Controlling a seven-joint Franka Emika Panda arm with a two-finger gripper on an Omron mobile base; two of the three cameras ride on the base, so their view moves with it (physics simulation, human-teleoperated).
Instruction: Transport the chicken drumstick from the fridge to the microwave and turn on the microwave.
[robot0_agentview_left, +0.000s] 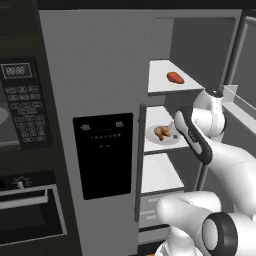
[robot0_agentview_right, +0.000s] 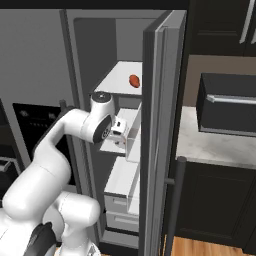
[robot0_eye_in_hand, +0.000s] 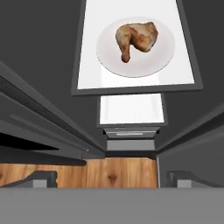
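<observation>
The chicken drumstick lies golden-brown on a white plate on the middle shelf of the open fridge. From the left base it shows as a small brown piece on that plate. My gripper hangs above the shelf's front edge, short of the plate, with its fingertips far apart and nothing between them. The hand is inside the fridge, just right of the plate, and the right base view shows it just left of the open door. The microwave is built in left of the fridge, door shut.
A red-orange oblong food lies on the shelf above. The open fridge door stands close on the arm's right. A black oven sits below the microwave. A black appliance with a silver bar handle stands on the counter to the right.
</observation>
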